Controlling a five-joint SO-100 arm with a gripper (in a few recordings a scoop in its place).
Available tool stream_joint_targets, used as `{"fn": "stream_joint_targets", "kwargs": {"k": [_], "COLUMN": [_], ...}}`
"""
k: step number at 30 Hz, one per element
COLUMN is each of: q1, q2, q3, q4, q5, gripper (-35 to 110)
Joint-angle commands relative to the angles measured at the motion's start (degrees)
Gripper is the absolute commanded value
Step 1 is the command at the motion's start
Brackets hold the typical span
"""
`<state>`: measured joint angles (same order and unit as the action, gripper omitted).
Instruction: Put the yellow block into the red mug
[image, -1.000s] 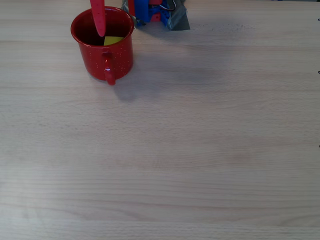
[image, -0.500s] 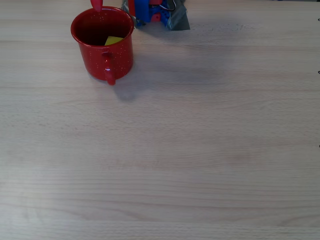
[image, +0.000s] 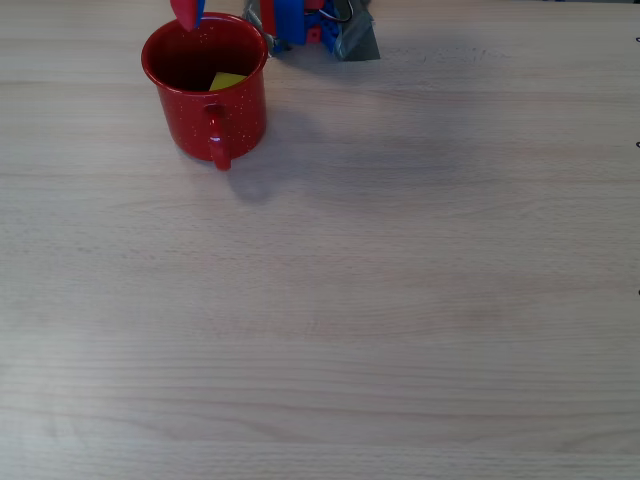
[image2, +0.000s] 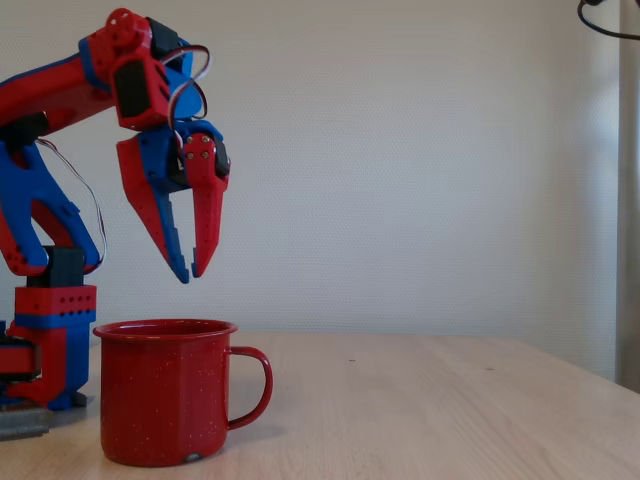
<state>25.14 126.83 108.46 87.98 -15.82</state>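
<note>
The overhead view looks straight down on the table; the fixed view sits low at table-edge height, sideways. Both share the red mug near the table's far left corner.

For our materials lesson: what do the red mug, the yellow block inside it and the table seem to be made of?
Red mug: likely enamelled metal; glossy, white-speckled, thin rolled rim.
Yellow block: probably plastic; flat, even bright colour.
Table: pale wood or wood-look laminate; matt, long grain lines.

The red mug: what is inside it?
In the overhead view the yellow block lies inside the red mug, near the wall on the handle side. The block's lower part and the mug's floor under it are hidden.
</note>
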Motion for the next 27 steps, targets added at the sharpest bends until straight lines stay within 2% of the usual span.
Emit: {"fn": "stream_joint_targets", "kwargs": {"k": [1,12,19,27], "q1": [-1.05,-13.54,-20.13,-24.52], "q2": [1.23,1.58,4.13,13.10], "q3": [-4.22,-8.26,-7.91,-3.60], "q4": [-2.11,-2.81,-5.71,-3.78], "q5": [2.46,13.01,12.30,12.48], "gripper": [0,0,0,0]}}
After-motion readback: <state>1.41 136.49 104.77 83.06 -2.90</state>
